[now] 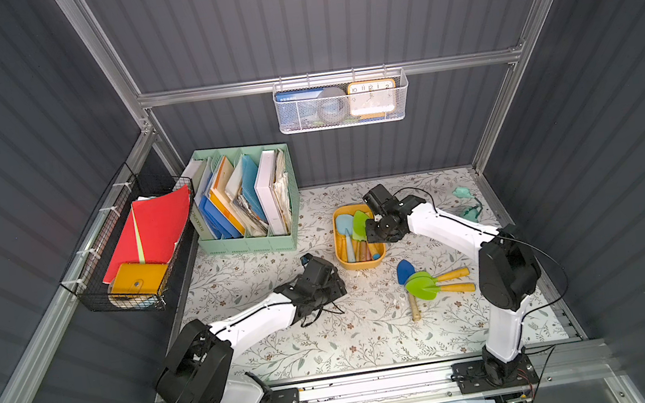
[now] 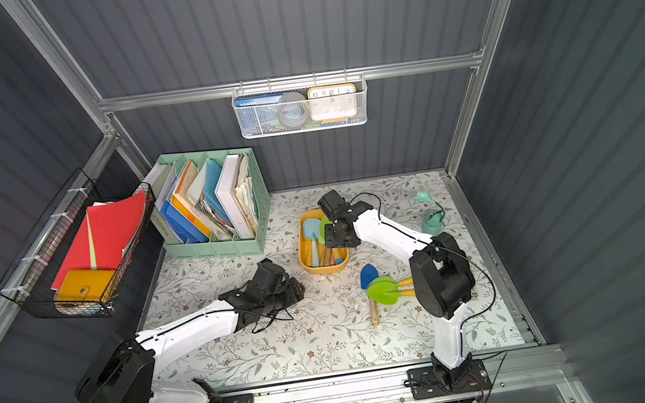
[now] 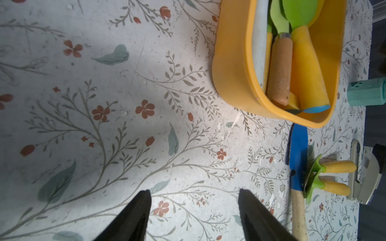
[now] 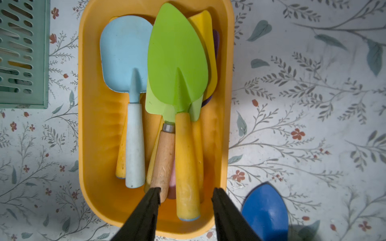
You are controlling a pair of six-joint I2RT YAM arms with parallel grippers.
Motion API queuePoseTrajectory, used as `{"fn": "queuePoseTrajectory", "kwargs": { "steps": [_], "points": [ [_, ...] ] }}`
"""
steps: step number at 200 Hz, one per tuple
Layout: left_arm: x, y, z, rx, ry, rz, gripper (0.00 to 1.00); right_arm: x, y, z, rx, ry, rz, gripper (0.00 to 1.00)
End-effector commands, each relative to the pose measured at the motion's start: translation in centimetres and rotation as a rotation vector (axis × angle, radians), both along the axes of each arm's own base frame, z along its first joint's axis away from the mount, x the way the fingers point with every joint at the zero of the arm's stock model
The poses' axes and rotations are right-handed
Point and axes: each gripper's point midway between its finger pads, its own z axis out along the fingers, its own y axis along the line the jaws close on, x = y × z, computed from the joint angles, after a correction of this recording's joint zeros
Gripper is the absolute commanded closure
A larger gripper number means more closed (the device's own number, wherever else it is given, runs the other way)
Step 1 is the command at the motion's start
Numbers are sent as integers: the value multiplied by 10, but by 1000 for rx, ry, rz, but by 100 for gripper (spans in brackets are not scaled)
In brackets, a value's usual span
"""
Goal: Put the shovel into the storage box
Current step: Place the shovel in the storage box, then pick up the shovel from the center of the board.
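Observation:
The storage box (image 4: 92, 104), a shallow yellow-orange tub, holds several shovels. On top lies a green shovel (image 4: 177, 62) with a yellow handle, beside a light blue one (image 4: 125, 54). My right gripper (image 4: 186, 188) hovers over the box's near end, open. Its jaws stand either side of the yellow handle with gaps on both sides. Both top views show the box (image 1: 337, 242) (image 2: 302, 251) mid-table under the right wrist. A blue shovel (image 1: 404, 271) and two green shovels (image 1: 425, 287) lie on the mat nearer the front. My left gripper (image 3: 194, 190) is open above bare mat, left of the box.
A mint-green file organizer (image 1: 245, 195) stands at the back left. A white mesh basket (image 1: 342, 101) hangs on the rear wall and a black wire basket (image 1: 126, 251) on the left wall. A teal watering can (image 1: 467, 203) sits at the back right.

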Motion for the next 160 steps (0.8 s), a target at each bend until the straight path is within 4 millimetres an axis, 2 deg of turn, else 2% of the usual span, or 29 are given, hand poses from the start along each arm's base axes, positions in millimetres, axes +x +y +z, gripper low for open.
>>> {"fn": "queuePoseTrajectory", "kwargs": {
  "steps": [1,50,99,160],
  "points": [
    [6,-8,17,-8,-52,-44,28,-15,0,4,27,9,22,50],
    [6,-28,23,-76,-68,-127,28,-46,-12,8,47,22,35,45],
    [3,-50,26,-114,-73,-218,27,-78,-45,11,-5,8,-2,38],
    [-3,-75,19,-120,-66,-306,26,-122,-77,-3,-40,63,-48,35]
  ]
}}
